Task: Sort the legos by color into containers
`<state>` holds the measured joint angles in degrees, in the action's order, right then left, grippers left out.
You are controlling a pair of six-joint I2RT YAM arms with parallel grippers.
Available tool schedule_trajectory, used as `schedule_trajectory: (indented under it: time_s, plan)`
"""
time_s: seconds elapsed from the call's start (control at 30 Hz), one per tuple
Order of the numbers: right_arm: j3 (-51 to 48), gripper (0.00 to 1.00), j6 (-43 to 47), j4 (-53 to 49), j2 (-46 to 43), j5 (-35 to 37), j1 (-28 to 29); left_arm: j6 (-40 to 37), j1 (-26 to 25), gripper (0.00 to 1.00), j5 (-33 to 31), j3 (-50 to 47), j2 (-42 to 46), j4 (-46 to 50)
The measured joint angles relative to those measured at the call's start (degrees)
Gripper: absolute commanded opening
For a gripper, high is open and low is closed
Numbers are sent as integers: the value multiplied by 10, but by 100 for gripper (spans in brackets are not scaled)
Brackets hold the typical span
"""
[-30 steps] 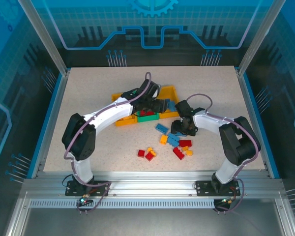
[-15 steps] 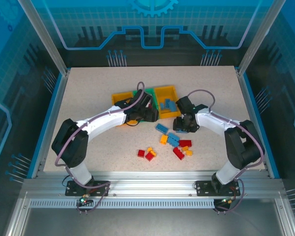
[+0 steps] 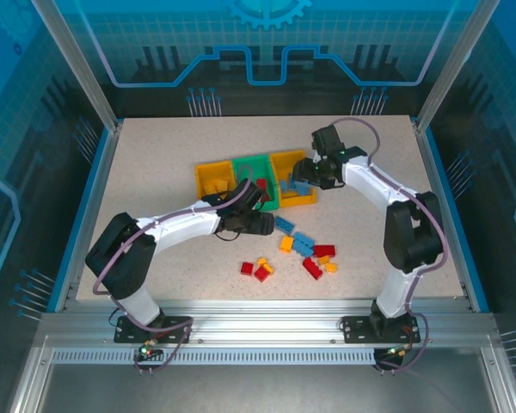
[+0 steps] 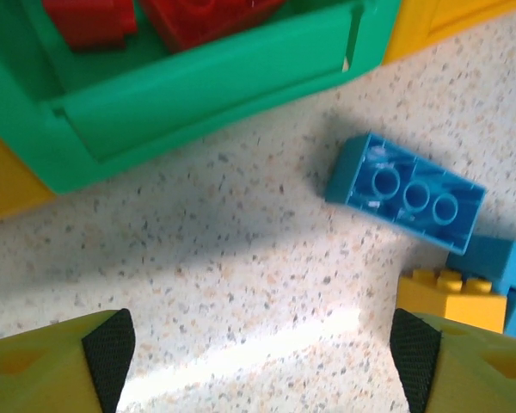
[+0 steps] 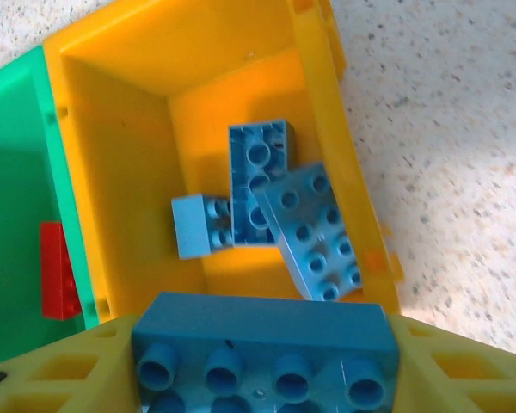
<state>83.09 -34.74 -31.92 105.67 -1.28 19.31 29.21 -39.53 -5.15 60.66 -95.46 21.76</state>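
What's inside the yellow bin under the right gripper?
Three blue bricks lie in the yellow bin, overlapping. Its near end is covered by the long blue brick the right gripper holds, so anything there is hidden.

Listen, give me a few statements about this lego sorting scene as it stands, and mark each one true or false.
1. The right tool grips a blue plastic brick. True.
2. The green plastic bin holds blue pieces. False: it holds red bricks.
3. The left tool is open and empty above the speckled table. True.
4. The yellow plastic bin below the right tool is empty. False: three blue bricks lie inside.
5. Loose bricks lie on the table. True.
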Motion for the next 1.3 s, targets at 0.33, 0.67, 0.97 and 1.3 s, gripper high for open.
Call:
schedule_trajectory:
  time_s: [0.33, 0.67, 0.97, 1.3]
  plan:
    - [104, 72, -5, -21, 89, -13, 0, 24, -34, 91, -6, -59, 45, -7]
    - [96, 80, -5, -28, 75, -28, 0, 3, -76, 87, -4, -71, 52, -8]
    - [31, 82, 3, -27, -20, -33, 0, -24, -101, 83, 21, -52, 24, -25]
    - [-10, 82, 10, -26, -48, -28, -13, -26, -131, 82, 35, 5, -43, -35]
